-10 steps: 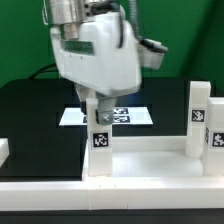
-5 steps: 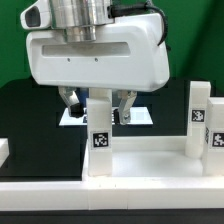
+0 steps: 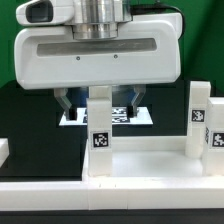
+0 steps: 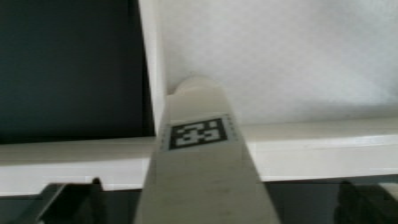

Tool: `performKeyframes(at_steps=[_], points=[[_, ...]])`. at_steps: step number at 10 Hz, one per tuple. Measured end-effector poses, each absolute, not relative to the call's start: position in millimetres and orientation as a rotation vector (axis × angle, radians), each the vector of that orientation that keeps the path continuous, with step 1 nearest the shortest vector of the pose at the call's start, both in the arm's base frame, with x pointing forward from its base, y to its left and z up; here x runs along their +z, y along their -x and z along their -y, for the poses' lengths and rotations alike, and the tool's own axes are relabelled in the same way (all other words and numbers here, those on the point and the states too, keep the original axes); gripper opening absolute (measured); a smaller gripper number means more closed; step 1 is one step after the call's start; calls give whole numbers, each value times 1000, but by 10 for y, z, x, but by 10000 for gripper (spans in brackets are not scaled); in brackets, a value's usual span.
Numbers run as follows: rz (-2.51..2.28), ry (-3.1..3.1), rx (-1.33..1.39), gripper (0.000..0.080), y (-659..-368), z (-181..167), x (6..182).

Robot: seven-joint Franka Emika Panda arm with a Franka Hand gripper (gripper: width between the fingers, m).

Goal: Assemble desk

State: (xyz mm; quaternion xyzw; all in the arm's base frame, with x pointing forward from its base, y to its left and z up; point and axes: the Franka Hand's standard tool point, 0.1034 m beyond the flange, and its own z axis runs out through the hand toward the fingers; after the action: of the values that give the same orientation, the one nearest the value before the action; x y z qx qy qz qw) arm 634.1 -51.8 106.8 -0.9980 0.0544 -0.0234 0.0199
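I see the large white plastic rectangular desk slab (image 3: 130,160) lying on the black table (image 3: 30,115) with three square white tagged legs standing upright in it: one (image 3: 100,125) below my two-finger gripper (image 3: 100,103), the other (image 3: 200,120) two at the exterior view's right. My gripper's jaws stand wide on both sides of the near leg and do not touch it. I judge this leg is still being screwed in; next I must grip it and turn it again.

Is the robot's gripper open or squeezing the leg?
Open. The gripper has its fingers standing apart on either side of the upright leg.
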Motion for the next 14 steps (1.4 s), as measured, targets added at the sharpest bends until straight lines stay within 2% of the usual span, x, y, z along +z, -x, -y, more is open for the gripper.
performKeyframes(at_steps=[2, 3, 4, 6, 11, 14], points=[[-171, 3096, -72, 405, -6339, 521, 1064], [-277, 3087, -69, 405, -6339, 520, 1062], [-417, 3069, -66, 288, -6339, 524, 1062], [-694, 3015, -60, 288, -6340, 514, 1059], [-1911, 2295, 86, 288, -6359, 545, 1055], [-2098, 2132, 101, 289, -6365, 520, 1048]])
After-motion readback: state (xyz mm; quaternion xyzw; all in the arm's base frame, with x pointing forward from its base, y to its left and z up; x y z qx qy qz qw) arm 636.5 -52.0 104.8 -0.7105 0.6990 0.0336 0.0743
